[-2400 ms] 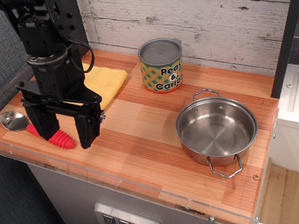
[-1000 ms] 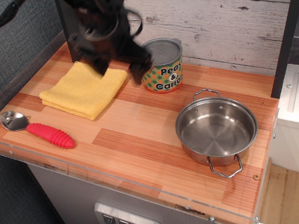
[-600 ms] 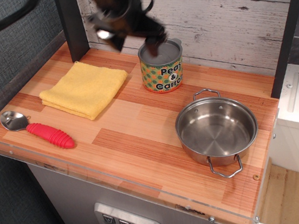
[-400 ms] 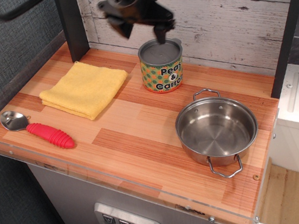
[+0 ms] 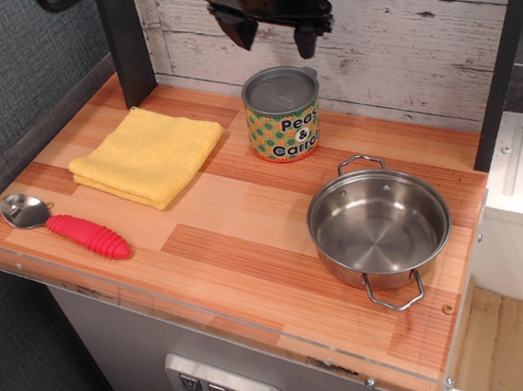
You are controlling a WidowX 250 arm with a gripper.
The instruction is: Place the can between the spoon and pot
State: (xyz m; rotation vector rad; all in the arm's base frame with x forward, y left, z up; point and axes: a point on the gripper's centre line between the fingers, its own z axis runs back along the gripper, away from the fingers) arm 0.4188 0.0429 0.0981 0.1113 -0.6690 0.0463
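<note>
The can [image 5: 283, 114], orange with green dots and a grey lid, stands upright at the back of the wooden counter near the wall. My gripper [image 5: 275, 39] hangs open and empty just above it, one finger to each side of the lid, not touching. The spoon [image 5: 62, 220], with a silver bowl and ribbed red handle, lies at the front left edge. The steel pot [image 5: 379, 226] with two wire loop handles sits at the right, empty.
A folded yellow cloth [image 5: 148, 155] lies at the back left, between the spoon and the can. A dark post [image 5: 125, 42] stands at the back left corner. The white plank wall [image 5: 394, 27] runs right behind the can. A clear lip edges the counter's front.
My gripper has travelled from over the spoon at the front left, across the cloth, to above the can, rising as it went. The can, spoon and pot have not moved.
</note>
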